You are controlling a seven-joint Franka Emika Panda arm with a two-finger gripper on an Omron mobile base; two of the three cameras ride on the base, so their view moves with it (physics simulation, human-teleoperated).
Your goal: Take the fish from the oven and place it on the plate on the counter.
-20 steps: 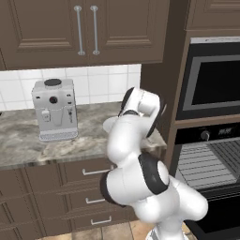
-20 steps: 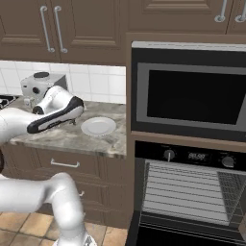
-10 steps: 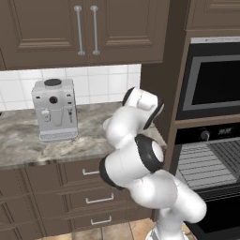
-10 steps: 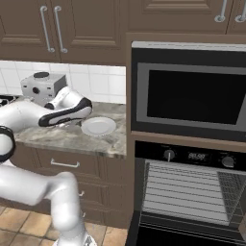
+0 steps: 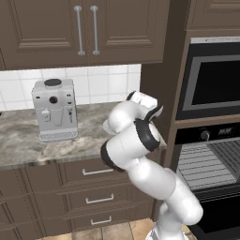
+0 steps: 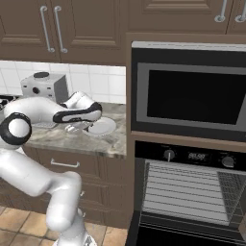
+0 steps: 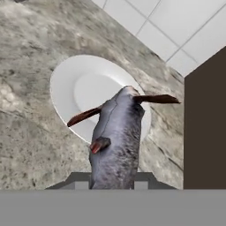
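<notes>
Inspection finding: the end effector (image 7: 113, 183) is clenched on the fish (image 7: 115, 141), which projects forward from between its tips in the hand view. The fish is carried in the air, not resting on anything.

Governing relation: the plate (image 7: 70, 95) lies directly beyond and below the end effector, on the tabletop (image 7: 35, 145) near its right end, close to the tall oven cabinet. The fish's long axis runs straight out along the end effector's line of sight, and its far end overlaps the plate's near rim and centre in the hand view. In the right base view the end effector (image 6: 79, 128) hovers just beside the plate (image 6: 102, 127), to its left.

Assessment: the remaining move appears to be a short descent over the plate, then release. The oven (image 6: 192, 192) stands open, well apart.
</notes>
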